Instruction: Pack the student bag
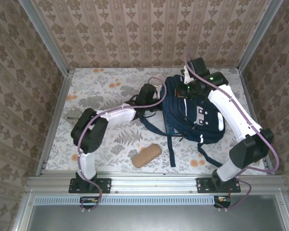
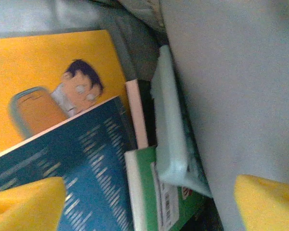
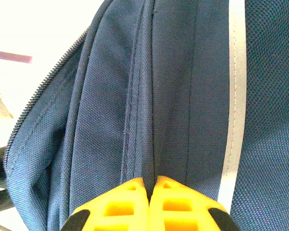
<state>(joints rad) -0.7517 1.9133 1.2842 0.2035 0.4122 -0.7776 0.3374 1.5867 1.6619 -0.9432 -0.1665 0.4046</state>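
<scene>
Left pincer (image 2: 147, 204) first: its two yellow fingertips (image 2: 26, 204) sit at the bottom corners of the wrist view, wide apart and gripping nothing. It is pushed into the mouth of the student bag (image 1: 195, 115), whose pale grey lining (image 2: 241, 96) rises on the right. Below it, books are packed edge to edge. A yellow book (image 2: 53, 72) with a cartoon face lies on the left, a dark blue book (image 2: 82, 168) overlaps it, and a green book (image 2: 147, 192) sits beside that. A pale mint slab (image 2: 171, 130) leans against the lining; I cannot tell what it is.

My right pincer (image 3: 151, 185) is pinched tight on a fold of the bag's navy fabric, just left of a white reflective stripe (image 3: 233, 96). A line of zipper teeth (image 3: 43, 82) runs along the edge further left.

From above, the bag lies on the floral tabletop (image 1: 101, 82), right of centre and toward the far side. My left pincer enters at its far-left end and my right pincer is on its far top edge. Its dark straps (image 1: 172, 149) trail toward the near edge. A tan pouch (image 1: 146, 155) lies near that edge, apart from the bag and left of the straps. The left part of the tabletop holds a flat grey-green item. Papered walls close the left, far and right sides, and the bag sits closer to the right wall.
</scene>
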